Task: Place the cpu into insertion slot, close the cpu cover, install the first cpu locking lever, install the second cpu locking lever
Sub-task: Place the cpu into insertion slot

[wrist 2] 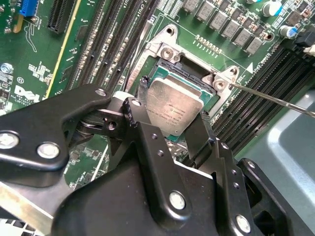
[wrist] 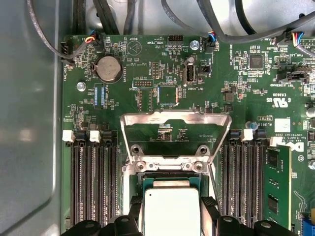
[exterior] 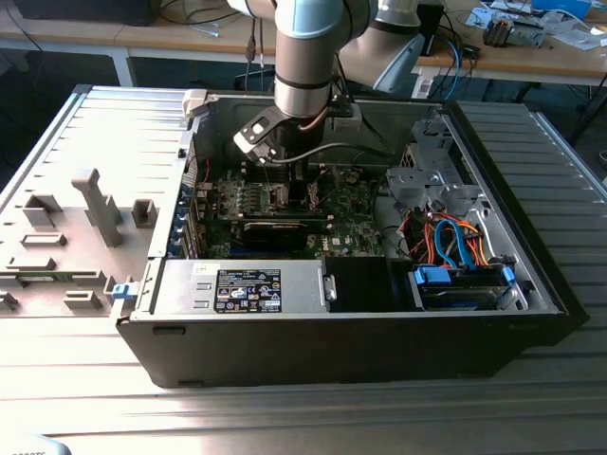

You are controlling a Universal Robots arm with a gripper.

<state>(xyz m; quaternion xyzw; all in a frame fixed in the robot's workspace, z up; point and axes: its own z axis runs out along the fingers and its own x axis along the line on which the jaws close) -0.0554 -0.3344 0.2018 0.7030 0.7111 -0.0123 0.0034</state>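
The cpu (wrist 2: 174,105), a silvery square chip, sits between the black fingers (wrist 2: 140,101) of my gripper (wrist 2: 172,109), which is shut on its two opposite edges. It hangs at the insertion slot (wrist 2: 192,73), whose silver rim and dark recess show just past the chip; whether it is seated I cannot tell. In the first wrist view the cpu (wrist: 172,211) lies at the slot (wrist: 170,167), and the cpu cover (wrist: 175,118) stands swung open behind it. A thin locking lever (wrist 2: 275,98) sticks out beside the socket. In the exterior view the gripper (exterior: 292,182) reaches down to the green motherboard (exterior: 351,204).
Black memory slots (wrist: 91,182) flank the socket on both sides. The open computer case (exterior: 493,142) walls in the board, with a labelled power supply (exterior: 242,287) in front and a drive bay with orange and blue cables (exterior: 455,242) at the exterior view's right.
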